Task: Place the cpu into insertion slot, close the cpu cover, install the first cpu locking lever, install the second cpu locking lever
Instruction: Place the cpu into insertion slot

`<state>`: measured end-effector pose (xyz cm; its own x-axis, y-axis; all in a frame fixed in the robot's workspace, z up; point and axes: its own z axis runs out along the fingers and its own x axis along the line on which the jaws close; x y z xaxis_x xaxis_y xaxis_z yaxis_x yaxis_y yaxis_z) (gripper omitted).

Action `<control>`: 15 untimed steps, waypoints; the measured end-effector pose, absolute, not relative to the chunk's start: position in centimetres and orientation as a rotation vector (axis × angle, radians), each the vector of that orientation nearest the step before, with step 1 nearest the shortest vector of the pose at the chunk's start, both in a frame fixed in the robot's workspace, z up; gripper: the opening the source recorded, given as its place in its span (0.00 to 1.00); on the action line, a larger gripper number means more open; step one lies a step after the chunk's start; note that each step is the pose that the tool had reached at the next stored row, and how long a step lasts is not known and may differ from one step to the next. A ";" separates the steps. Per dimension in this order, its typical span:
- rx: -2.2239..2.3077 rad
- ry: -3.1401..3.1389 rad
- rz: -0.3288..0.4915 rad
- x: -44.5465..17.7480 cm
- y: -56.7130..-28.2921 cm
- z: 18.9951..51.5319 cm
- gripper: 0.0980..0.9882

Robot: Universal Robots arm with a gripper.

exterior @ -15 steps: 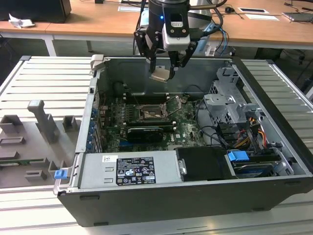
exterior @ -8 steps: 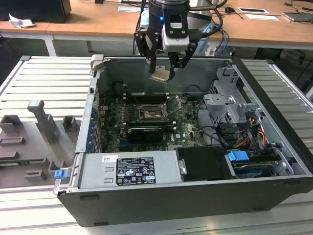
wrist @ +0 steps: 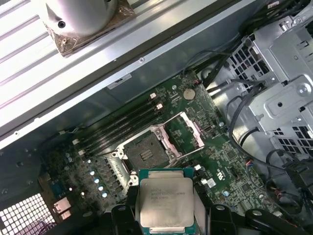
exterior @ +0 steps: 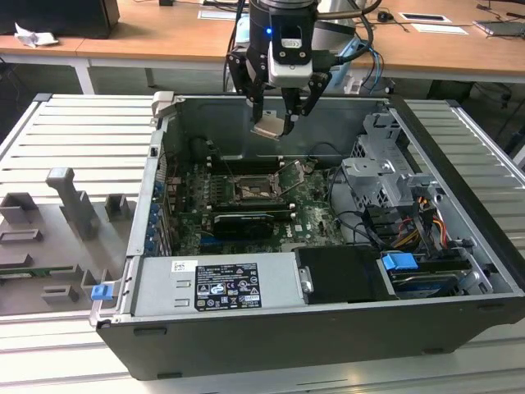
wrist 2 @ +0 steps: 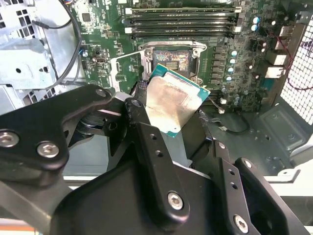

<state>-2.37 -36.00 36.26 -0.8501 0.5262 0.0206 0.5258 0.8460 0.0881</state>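
The tool [exterior: 277,115] pinches the cpu [exterior: 268,125] between its fingers, high over the open case [exterior: 271,336]. Below it, well apart, the slot [exterior: 250,190] lies bare on the green board [exterior: 316,215], with its cover [exterior: 289,176] swung up beside it.

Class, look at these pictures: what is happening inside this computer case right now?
The jaws of the robot arm are shut on the cpu, holding it in the air above the motherboard of an open computer case. The insertion slot below is empty, and the cpu cover stands flipped open beside it.
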 end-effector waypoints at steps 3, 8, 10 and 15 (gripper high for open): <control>0.895 3.002 0.142 -2.4 -36.0 36.2 0.48; 0.951 2.983 0.142 -2.4 -36.0 36.2 0.48; 0.976 2.974 0.141 -2.4 -36.0 36.2 0.48; 1.071 2.938 0.141 -2.4 -36.0 36.1 0.48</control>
<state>-2.37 -36.00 36.14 -0.7659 0.6426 0.0204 0.6416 0.7620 0.0880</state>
